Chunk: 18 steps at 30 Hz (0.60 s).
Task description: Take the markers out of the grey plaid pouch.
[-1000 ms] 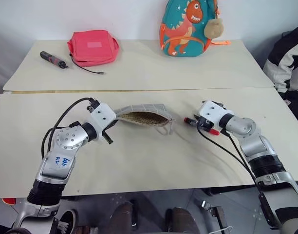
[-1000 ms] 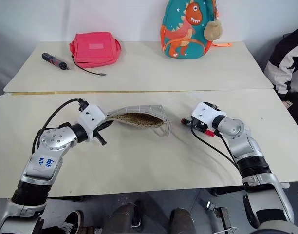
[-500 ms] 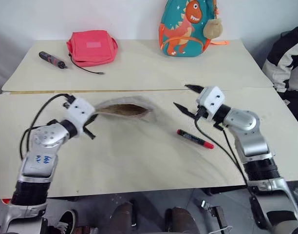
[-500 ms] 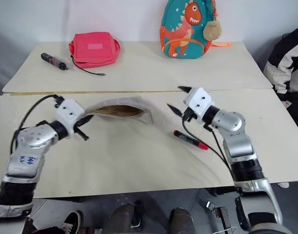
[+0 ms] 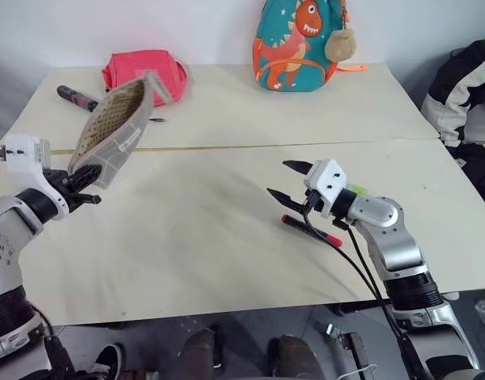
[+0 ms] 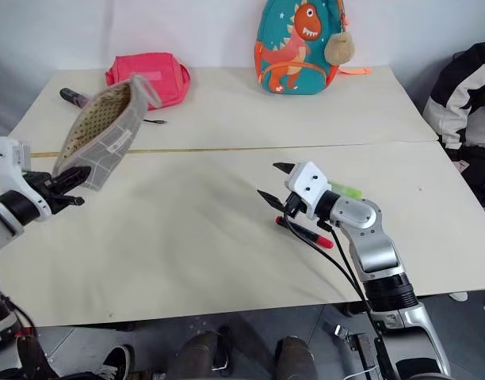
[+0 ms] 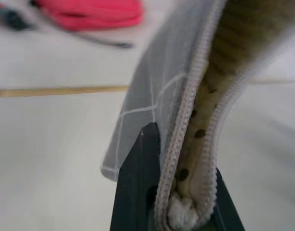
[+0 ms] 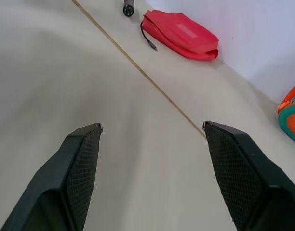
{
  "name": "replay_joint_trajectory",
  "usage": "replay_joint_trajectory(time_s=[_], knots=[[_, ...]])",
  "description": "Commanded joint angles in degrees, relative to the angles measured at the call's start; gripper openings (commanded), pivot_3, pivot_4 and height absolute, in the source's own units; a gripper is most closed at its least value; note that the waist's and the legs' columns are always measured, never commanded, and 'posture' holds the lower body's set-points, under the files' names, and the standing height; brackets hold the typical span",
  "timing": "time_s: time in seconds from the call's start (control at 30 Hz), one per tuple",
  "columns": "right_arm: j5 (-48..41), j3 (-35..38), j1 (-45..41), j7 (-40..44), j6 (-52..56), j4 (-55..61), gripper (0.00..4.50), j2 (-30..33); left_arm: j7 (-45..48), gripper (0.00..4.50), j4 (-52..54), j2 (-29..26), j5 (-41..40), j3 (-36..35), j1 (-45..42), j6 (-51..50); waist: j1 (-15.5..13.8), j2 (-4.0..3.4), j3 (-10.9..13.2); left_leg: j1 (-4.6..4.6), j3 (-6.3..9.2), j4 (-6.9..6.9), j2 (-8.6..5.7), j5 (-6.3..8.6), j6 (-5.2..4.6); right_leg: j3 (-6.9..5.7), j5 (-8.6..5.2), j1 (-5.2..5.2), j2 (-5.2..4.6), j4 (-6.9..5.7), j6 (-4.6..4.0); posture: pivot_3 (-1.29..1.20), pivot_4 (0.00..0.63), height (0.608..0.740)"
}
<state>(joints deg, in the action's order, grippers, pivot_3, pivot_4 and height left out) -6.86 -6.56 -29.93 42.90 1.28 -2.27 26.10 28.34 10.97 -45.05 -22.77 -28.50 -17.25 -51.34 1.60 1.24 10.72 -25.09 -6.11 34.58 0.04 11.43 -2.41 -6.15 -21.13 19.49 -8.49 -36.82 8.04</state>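
In the head views, the left gripper [image 5: 82, 188] is clenched on a corner of the flat grey plaid fabric pouch [image 5: 112, 133], holding it up off the cream table [image 5: 187, 245] with its speckled lining showing. One slim black marker with red ends [image 5: 311, 229] lies on the table just below the right gripper [image 6: 276, 184], whose jaws stand released and empty. So two markers are judged out, counting the green one partly hidden behind that gripper; whether any are left inside cannot be told. No readable writing shows on the pink-red fabric bag [image 5: 143, 70] or the teal dinosaur backpack [image 5: 292, 43].

In the left wrist view, the black fingers [image 7: 138, 183] pinch the pouch's zipper edge.

In the right wrist view, the spread fingers [image 8: 82, 168] hold nothing over bare table.
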Motion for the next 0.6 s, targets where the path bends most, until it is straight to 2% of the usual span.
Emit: replay_joint_trajectory(time_s=[0.03, 0.23, 0.47, 0.6], knots=[[-0.27, 0.41, -0.15, 0.11, -0.68, 1.60, 3.50, -0.09, 0.97, 0.00, -0.11, -9.01, 16.78, 9.15, 6.82, 24.68, 0.00, 0.02, 0.00, 0.01, -0.05, -0.06, -0.01, 0.01, 0.03, 0.02, -0.01, 0.03, 0.00, 0.04, -0.01, 0.00, 0.150, 0.740], [-0.60, 1.01, 1.11, 0.79, -0.54, 1.67, 3.50, 0.80, -4.71, 0.00, -5.05, -10.44, 28.76, 12.34, 15.21, 41.17, -0.01, 0.01, 0.00, 0.04, -0.18, -0.45, -0.06, 0.14, 0.39, 0.13, -0.01, 0.15, -0.11, 0.44, -0.03, 0.00, 0.150, 0.740], [-5.37, 0.96, 3.20, 5.21, 3.47, 4.76, 3.50, 0.76, -10.48, 0.00, -10.09, -8.24, 34.60, 11.86, 18.62, 47.81, 0.02, 0.01, 0.00, 0.04, -0.24, -0.54, 0.01, 0.11, 0.34, 0.10, -0.01, 0.21, -0.09, 0.30, -0.03, 0.00, 0.150, 0.740], [-4.10, 0.25, 3.18, 5.71, 2.82, 4.12, 3.54, 1.09, -8.19, 1.11, -9.64, -5.27, 30.38, 10.82, 18.28, 47.26, 0.02, 0.01, 0.00, 0.06, -0.26, -0.52, 0.01, 0.09, 0.28, 0.10, -0.01, 0.21, -0.12, 0.28, -0.03, 0.00, 0.150, 0.740]])
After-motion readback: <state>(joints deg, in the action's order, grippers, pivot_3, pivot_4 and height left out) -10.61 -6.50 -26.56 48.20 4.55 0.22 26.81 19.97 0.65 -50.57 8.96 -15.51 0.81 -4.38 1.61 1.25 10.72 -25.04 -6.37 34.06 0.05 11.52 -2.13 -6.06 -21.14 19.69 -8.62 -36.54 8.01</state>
